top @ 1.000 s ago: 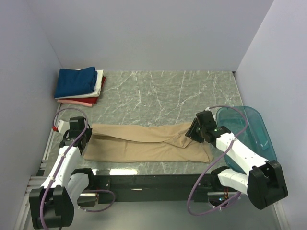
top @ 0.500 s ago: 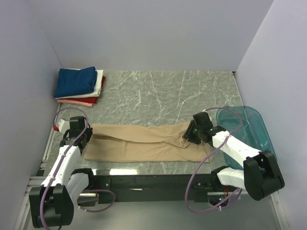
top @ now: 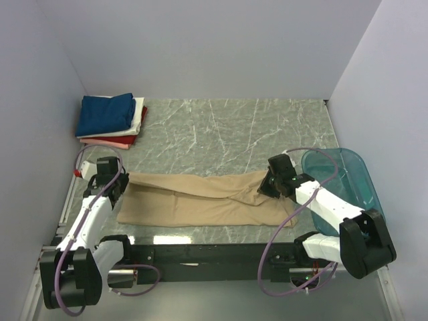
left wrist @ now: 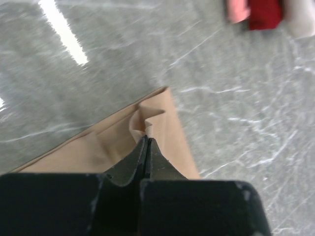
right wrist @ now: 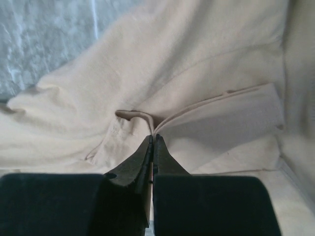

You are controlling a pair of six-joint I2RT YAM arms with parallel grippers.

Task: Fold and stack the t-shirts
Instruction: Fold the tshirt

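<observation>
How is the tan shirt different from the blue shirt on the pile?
The tan shirt lies long and spread out; the blue shirt is folded small. The tan shirt rests straight on the table; the blue shirt tops a stack in the far left corner. The left gripper and right gripper pinch the tan shirt; nothing holds the blue shirt. Both are plain cloth.
</observation>
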